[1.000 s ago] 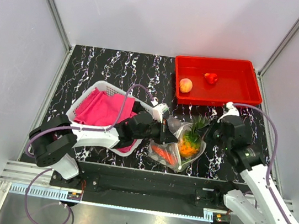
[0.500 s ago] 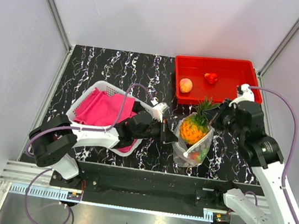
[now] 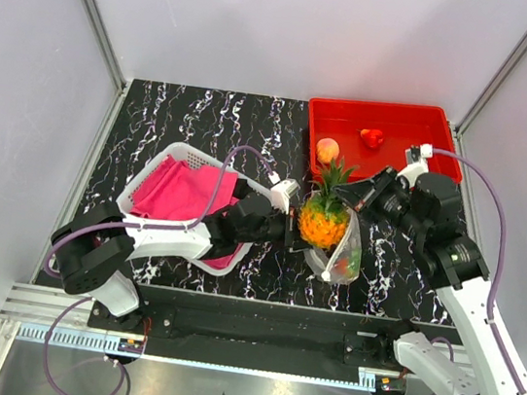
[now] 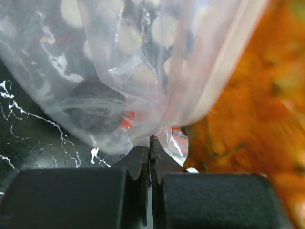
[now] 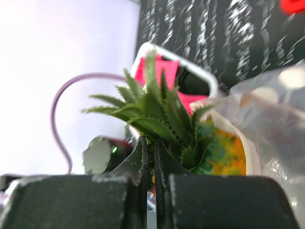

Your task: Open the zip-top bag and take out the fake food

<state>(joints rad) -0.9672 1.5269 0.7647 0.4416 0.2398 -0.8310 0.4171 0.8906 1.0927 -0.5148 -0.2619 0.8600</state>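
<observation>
Front of table, left gripper (image 4: 150,143) pinched tight on the lip of the clear dotted plastic zip-top bag (image 3: 342,256), apparently anchoring it, while right gripper (image 5: 148,155), clamped on the green crown, holds the orange plastic toy pineapple (image 3: 323,224) up at its mouth.

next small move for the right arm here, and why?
Probably swing the right gripper toward the tray and set the pineapple down there. It is shut on the crown, the fruit looks about clear of the bag, which the left gripper pinches by its edge, and the tray already holds the peach and a red piece.
</observation>
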